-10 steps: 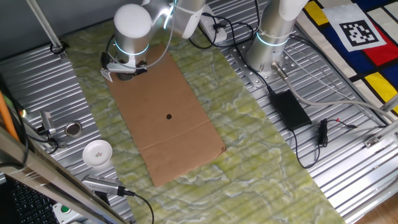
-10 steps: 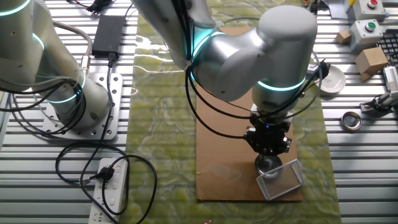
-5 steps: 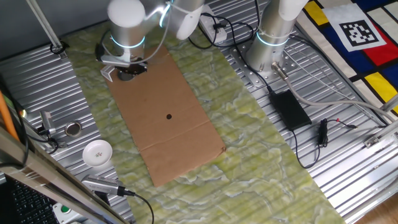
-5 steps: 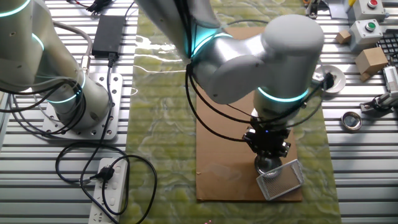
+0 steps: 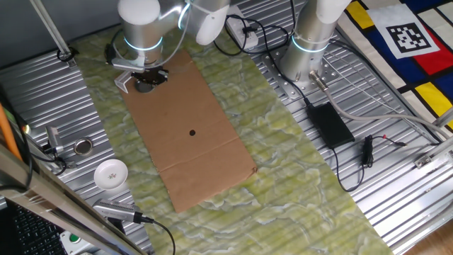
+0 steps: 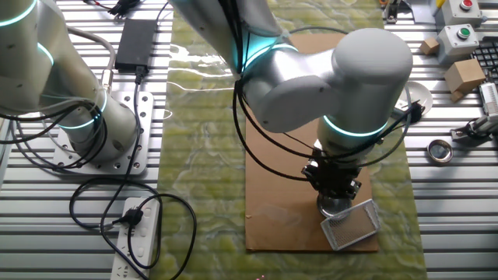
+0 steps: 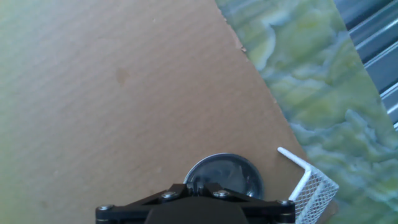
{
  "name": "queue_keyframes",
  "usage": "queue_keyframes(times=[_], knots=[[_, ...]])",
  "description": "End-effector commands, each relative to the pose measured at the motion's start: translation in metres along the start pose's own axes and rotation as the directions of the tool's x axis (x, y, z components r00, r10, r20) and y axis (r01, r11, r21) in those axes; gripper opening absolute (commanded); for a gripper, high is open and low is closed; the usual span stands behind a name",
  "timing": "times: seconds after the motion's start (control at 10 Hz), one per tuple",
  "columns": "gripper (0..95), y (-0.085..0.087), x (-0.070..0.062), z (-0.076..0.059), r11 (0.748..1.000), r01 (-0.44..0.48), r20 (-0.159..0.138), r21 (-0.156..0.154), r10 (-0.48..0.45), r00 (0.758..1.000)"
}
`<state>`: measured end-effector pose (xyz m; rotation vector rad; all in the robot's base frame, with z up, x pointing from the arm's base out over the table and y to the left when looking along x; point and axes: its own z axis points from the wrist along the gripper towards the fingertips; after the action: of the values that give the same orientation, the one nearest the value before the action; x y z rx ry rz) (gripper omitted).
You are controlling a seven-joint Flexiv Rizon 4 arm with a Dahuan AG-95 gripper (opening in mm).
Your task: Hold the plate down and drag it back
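The plate (image 6: 354, 225), small and four-sided with a greyish meshed middle and a white rim, lies at a corner of the brown cardboard sheet (image 6: 284, 194). It shows in one fixed view (image 5: 122, 81) as a white edge and in the hand view (image 7: 313, 186) at the lower right. My gripper (image 6: 334, 204) points down at a slight tilt beside the plate's rim. Its jaws look closed, with a small round metal dish (image 7: 221, 177) under them resting on the cardboard (image 7: 124, 93), just left of the plate. The gripper (image 5: 145, 80) is partly hidden by the arm.
The cardboard (image 5: 191, 134) lies on a green mat (image 5: 297, 177). A round white dish (image 5: 111, 174) and a metal cup (image 5: 83, 146) stand on the ribbed metal beside it. A second arm's base (image 5: 309, 42) and a black power brick (image 5: 329, 124) lie beyond the mat.
The arm's big wrist joint has swung a little farther over the sheet's end. The gripper and the plate have barely shifted.
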<state>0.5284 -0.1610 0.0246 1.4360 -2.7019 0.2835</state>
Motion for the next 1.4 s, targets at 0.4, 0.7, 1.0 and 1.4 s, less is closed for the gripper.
queue_keyframes(times=[0.4, 0.7, 1.0, 1.4], knots=[[0.0, 0.012, -0.001, -0.001, 0.995, -0.084, 0.057, -0.050, 0.086, 0.995], [0.0, 0.017, -0.003, 0.000, 0.991, -0.116, 0.073, -0.071, 0.121, 0.990], [0.0, 0.023, -0.007, -0.002, 0.982, -0.160, 0.096, -0.100, 0.169, 0.981], [0.0, 0.032, -0.014, -0.008, 0.964, -0.228, 0.120, -0.139, 0.245, 0.962]])
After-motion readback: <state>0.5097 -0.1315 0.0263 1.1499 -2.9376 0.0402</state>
